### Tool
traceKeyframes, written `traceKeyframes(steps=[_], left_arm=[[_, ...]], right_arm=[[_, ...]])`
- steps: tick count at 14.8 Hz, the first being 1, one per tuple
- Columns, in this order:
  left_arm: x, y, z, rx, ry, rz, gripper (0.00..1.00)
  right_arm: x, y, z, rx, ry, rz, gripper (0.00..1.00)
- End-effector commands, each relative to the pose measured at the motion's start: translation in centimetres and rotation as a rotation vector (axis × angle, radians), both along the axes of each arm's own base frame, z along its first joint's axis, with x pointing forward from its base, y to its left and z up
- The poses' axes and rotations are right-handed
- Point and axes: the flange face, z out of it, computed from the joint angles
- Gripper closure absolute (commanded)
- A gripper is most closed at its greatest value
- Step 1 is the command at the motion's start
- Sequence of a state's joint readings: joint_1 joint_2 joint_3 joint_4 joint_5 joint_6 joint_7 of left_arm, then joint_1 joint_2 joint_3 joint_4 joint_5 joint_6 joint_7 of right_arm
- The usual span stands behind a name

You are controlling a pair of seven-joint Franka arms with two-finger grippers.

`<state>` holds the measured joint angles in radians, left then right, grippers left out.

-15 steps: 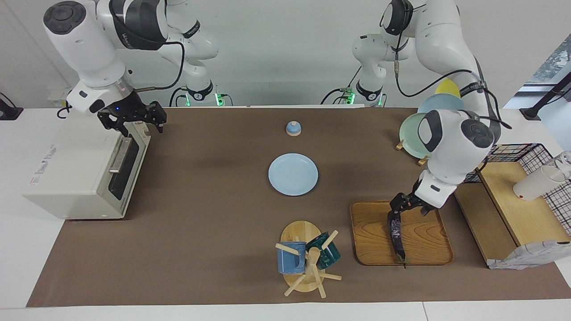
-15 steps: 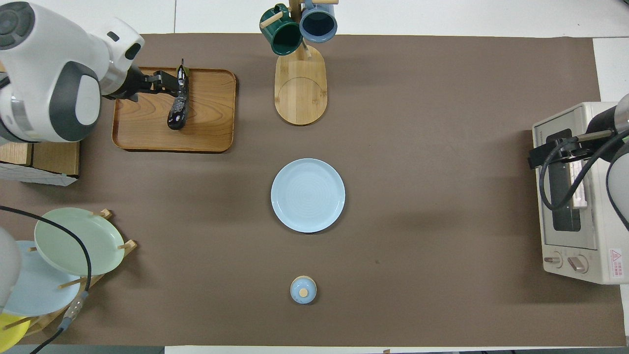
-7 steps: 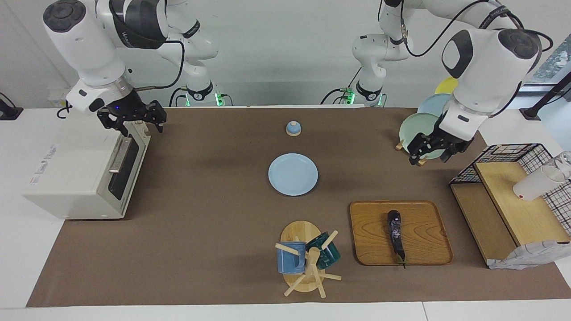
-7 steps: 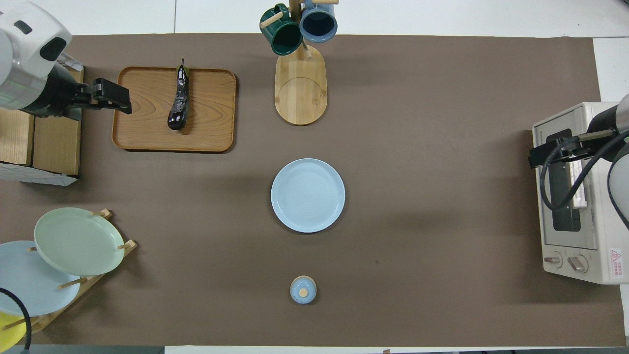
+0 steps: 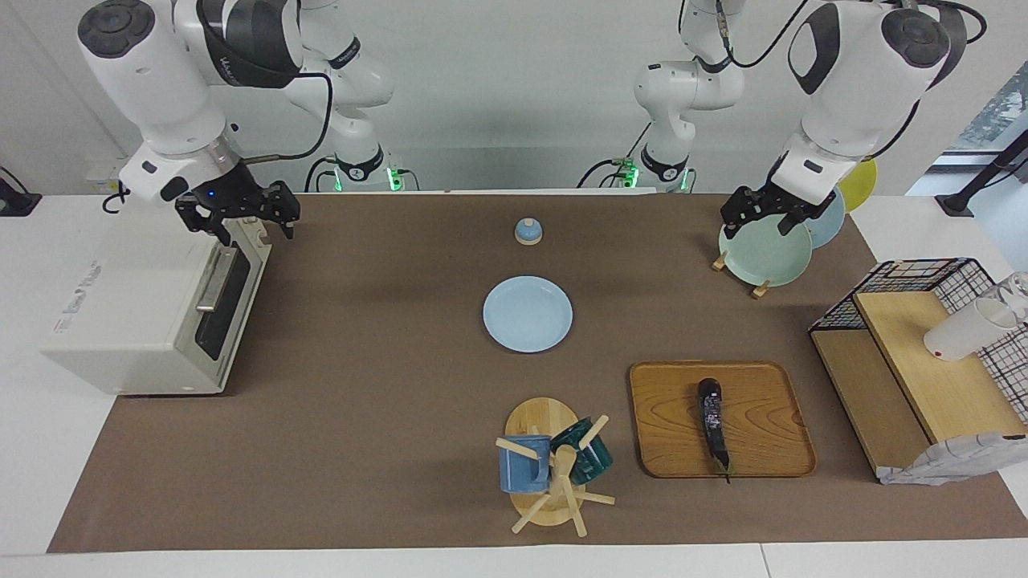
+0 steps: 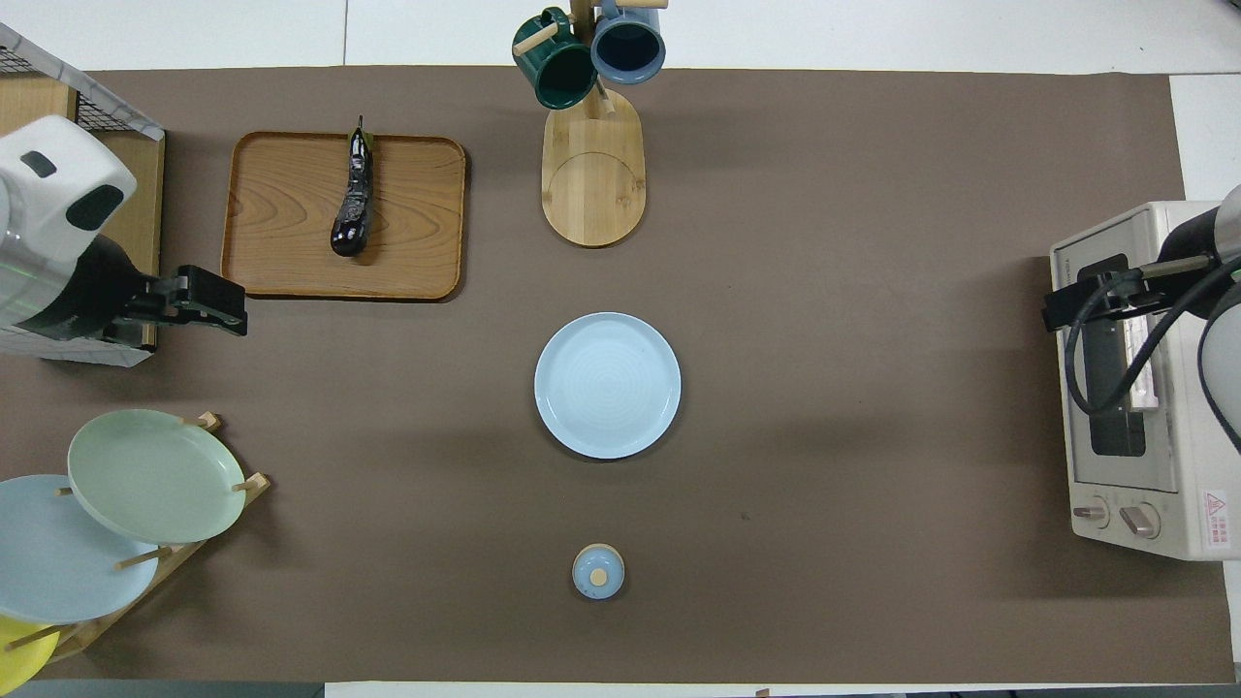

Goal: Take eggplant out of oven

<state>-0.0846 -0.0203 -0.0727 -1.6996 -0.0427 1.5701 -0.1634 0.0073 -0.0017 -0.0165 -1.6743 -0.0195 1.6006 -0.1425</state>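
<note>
The dark glossy eggplant (image 5: 712, 419) (image 6: 352, 197) lies on a wooden tray (image 5: 763, 417) (image 6: 281, 223) toward the left arm's end of the table, with nothing touching it. The cream-white oven (image 5: 128, 313) (image 6: 1163, 504) stands at the right arm's end, its dark glass door up. My left gripper (image 5: 763, 221) (image 6: 213, 305) hangs open and empty above the table between the tray and the plate rack. Over the oven's top edge, by the door handle, my right gripper (image 5: 238, 221) (image 6: 1066, 308) waits open, holding nothing.
A light blue plate (image 5: 528, 313) (image 6: 607, 385) lies mid-table, with a small blue lid (image 5: 528, 231) nearer the robots. A mug tree (image 5: 554, 470) stands beside the tray. The plate rack (image 5: 763, 253) (image 6: 145, 475) and a wire shelf (image 5: 923, 345) stand at the left arm's end.
My left gripper has lifted off the eggplant on the tray and drawn back toward the robots, ending between the tray and the plate rack. The eggplant stays on the tray. The right arm has not moved.
</note>
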Motion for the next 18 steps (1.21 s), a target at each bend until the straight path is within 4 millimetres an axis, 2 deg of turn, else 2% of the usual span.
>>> traceKeyframes(steps=[1,3,6,7,8,13,18], left_arm=[[-1.5,-0.1,0.1,0.014,-0.003,-0.013,0.00],[-0.9,0.0,1.3,0.013,-0.001,-0.013,0.00],[0.8,0.5,4.2,0.006,0.012,-0.004,0.00],[0.9,0.9,4.6,0.009,0.021,0.002,0.00],[1.0,1.8,4.2,0.012,0.039,0.016,0.00],[0.7,0.4,4.3,0.009,0.030,-0.008,0.00],[0.3,1.1,4.4,0.008,0.034,0.003,0.00]], right_arm=[[-0.3,0.5,0.9,0.000,-0.022,-0.005,0.00],[-0.2,0.8,1.6,0.002,-0.034,0.000,0.00],[-0.1,0.8,1.7,0.003,-0.033,-0.002,0.00],[-0.1,0.8,1.7,0.002,-0.034,-0.002,0.00],[-0.1,0.9,1.8,0.002,-0.040,0.000,0.00],[-0.3,0.5,1.8,0.003,-0.026,-0.005,0.00],[-0.2,0.6,1.9,0.002,-0.031,-0.003,0.00]])
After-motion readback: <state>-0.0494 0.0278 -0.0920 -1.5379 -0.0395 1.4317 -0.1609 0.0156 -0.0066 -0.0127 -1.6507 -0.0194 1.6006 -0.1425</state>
